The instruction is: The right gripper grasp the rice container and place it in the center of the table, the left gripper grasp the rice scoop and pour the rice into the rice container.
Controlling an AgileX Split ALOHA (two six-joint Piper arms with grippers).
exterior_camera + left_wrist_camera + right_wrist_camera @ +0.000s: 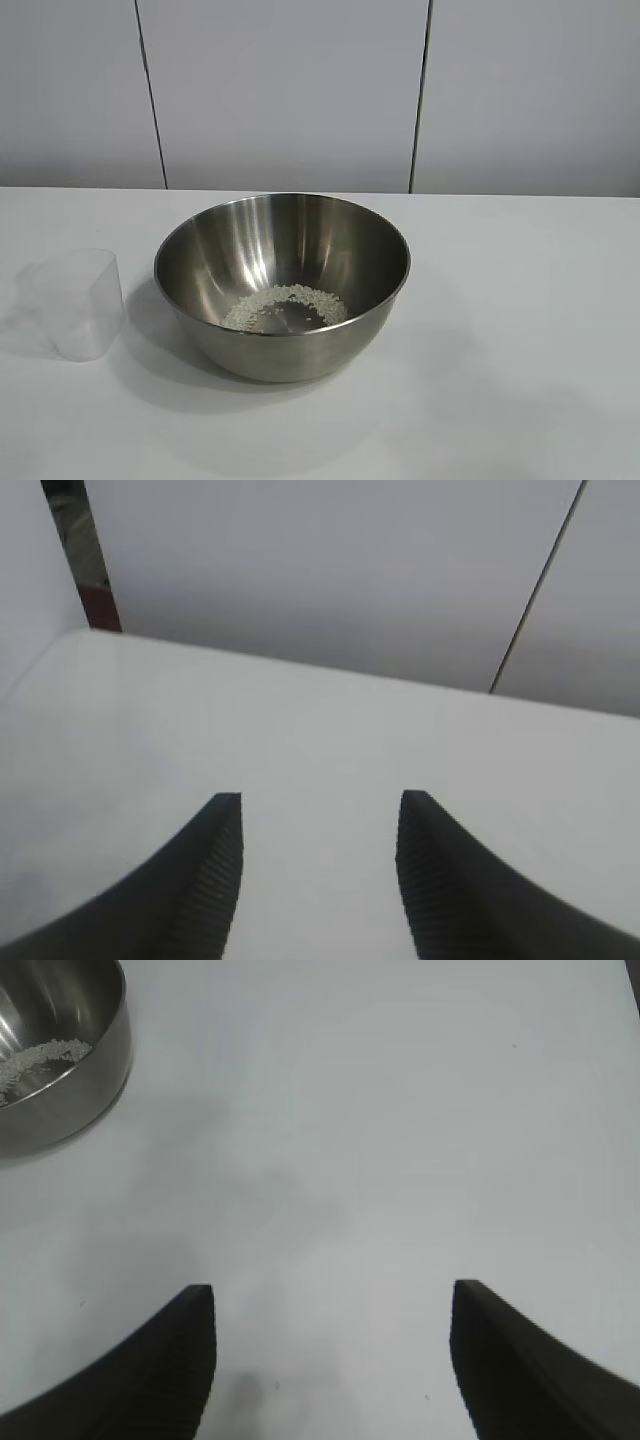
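The rice container (pixel 282 285), a large shiny steel bowl, stands upright in the middle of the white table (pixel 520 300). A thin ring of rice (pixel 285 305) lies in its bottom. The rice scoop (pixel 78 303), a small translucent plastic cup, stands upright on the table just left of the bowl. Neither gripper shows in the exterior view. My left gripper (pixel 320 805) is open and empty over bare table. My right gripper (pixel 333 1295) is open and empty over bare table; the bowl (pixel 55 1060) with rice (pixel 40 1060) shows at the edge of its view.
A pale panelled wall (pixel 300 90) stands behind the table's far edge. In the left wrist view the table's edge and corner (pixel 85 635) meet the wall, with a dark gap (pixel 75 540) beside it.
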